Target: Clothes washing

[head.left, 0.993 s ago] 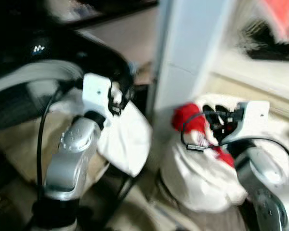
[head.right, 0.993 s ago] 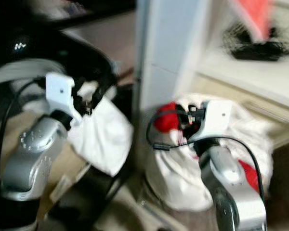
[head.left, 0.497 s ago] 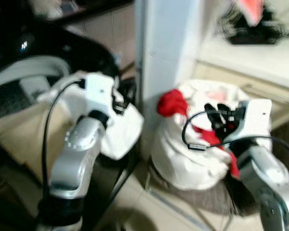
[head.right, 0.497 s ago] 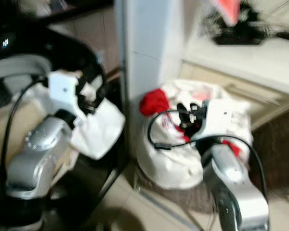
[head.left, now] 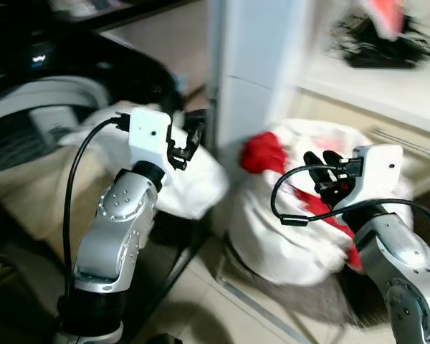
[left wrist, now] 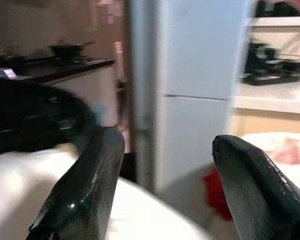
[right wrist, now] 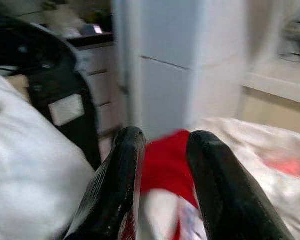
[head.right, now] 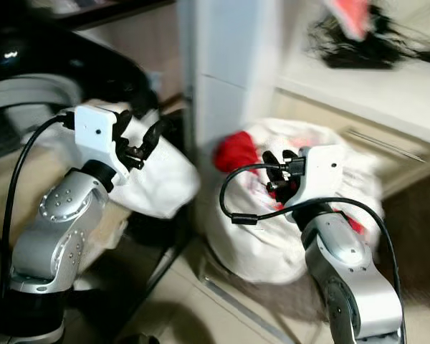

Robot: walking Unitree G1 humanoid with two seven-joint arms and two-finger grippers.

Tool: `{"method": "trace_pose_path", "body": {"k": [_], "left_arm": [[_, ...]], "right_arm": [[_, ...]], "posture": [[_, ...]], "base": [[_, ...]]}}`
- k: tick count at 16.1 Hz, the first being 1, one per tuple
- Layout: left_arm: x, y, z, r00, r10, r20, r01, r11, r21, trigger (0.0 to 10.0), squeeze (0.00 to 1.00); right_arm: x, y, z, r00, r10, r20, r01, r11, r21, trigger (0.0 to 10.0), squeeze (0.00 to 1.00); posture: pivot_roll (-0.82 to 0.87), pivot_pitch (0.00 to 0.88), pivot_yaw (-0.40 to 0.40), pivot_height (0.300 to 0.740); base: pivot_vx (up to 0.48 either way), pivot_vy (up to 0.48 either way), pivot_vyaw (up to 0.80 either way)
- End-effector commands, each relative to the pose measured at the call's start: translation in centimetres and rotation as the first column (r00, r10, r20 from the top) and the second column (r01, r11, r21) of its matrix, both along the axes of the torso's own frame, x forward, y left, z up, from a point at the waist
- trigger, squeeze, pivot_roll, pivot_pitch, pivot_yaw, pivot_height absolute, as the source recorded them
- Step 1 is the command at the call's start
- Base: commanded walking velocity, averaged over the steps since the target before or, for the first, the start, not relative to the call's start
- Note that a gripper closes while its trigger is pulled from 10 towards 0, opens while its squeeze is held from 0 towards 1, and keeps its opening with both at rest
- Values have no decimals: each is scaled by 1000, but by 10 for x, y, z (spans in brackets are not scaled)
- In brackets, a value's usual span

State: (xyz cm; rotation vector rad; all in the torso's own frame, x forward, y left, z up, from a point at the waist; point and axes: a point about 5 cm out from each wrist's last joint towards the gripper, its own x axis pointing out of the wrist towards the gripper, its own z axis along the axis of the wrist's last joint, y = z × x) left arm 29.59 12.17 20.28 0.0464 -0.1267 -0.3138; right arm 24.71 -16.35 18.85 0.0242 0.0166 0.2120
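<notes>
A white cloth (head.left: 197,179) hangs out over the lip of the dark washing machine (head.left: 29,93) on the left. My left gripper (head.left: 188,137) hovers just above this cloth, open, its fingers (left wrist: 90,180) spread wide with nothing between them. To the right, a white bundle of laundry (head.left: 287,236) sits on the floor with a red garment (head.left: 261,154) on top. My right gripper (head.left: 321,166) is held over the bundle's top, beside the red garment. Its fingers (right wrist: 125,170) stand a narrow gap apart and hold nothing.
A white pillar or cabinet (head.left: 258,64) rises between the machine and the bundle. Behind the bundle runs a pale shelf (head.left: 373,86) with dark items on it. The bundle rests on a dark mat (head.left: 315,304), with tiled floor (head.left: 201,301) in front.
The camera has shifted and the picture is sharper. The left gripper's fingers now stand clear and spread above the white cloth. The right gripper stays over the bundle.
</notes>
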Motion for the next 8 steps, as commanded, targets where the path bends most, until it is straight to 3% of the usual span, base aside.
{"method": "trace_pose_path", "body": {"k": [1,2,8], "left_arm": [[0,0,3,1000,8,16,-8,1000,-3,10000,0],[0,0,3,1000,8,16,-8,1000,-3,10000,0],[0,0,4,1000,5,15,-5,1000,-6,10000,0]], "right_arm": [[2,-1,1,1000,0,6,0,1000,-8,10000,0],[2,-1,1,1000,-1,6,1,1000,-9,10000,0],[2,-4,0,1000,-25,0,25,999,23,10000,0]], "posture": [[-95,27,-13,740],[-95,27,-13,740],[-96,27,-8,740]], "base": [[379,0,606],[379,0,606],[379,0,0]]}}
